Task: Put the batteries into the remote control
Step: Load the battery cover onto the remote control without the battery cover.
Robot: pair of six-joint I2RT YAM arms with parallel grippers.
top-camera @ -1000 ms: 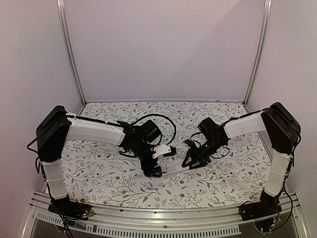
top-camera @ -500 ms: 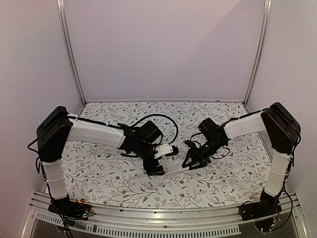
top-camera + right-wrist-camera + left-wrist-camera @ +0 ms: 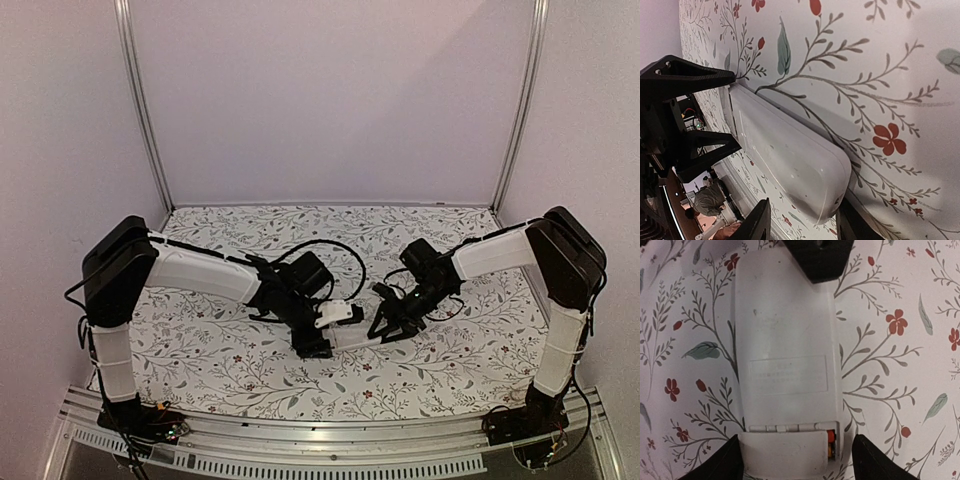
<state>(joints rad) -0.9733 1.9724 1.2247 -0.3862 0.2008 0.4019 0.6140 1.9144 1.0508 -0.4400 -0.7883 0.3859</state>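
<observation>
Room: plain lilac walls, aluminium posts at the back corners. Surface: white, printed with leaves and red flowers; metal rail along the near edge. Left arm and right arm reach low over its middle. Remote lies there back up, between them. Left jaws stand apart, flanking the cover end; a strip of print shows beside one finger. Right jaws straddle the other end, one finger over it; pinched or not, cannot tell. Cover sits slightly ajar. Orange battery shows in the gap at its corner.
</observation>
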